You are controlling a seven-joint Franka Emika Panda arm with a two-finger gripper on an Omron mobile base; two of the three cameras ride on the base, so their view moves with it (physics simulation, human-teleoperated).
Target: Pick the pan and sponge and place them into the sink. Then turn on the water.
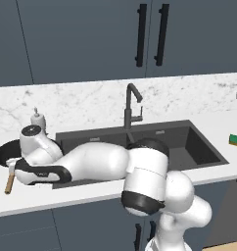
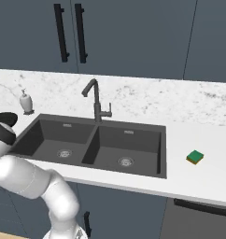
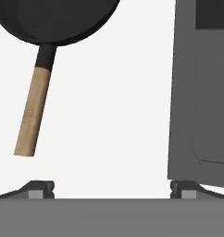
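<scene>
The black pan (image 1: 3,152) rests on the white counter left of the sink (image 1: 199,147), its wooden handle (image 1: 9,184) pointing toward the counter's front edge. My gripper (image 1: 11,169) hovers well above the counter, to the right of that handle and short of its end. In the hand view the gripper (image 3: 111,187) is open, its fingertips wide apart with bare counter between them. The pan (image 3: 53,18) and its handle (image 3: 33,115) lie ahead and left of the fingers, untouched. The green and yellow sponge (image 1: 234,139) (image 2: 195,157) sits on the counter right of the sink (image 2: 49,135). The faucet (image 1: 131,105) (image 2: 95,100) stands behind the divider; no water flows.
A white soap dispenser (image 1: 37,117) (image 2: 25,101) stands behind the sink's left corner, close to my arm. The sink's dark wall (image 3: 202,92) runs along the right of the hand view. Dark upper cabinets with black handles (image 1: 151,34) hang above the marble backsplash.
</scene>
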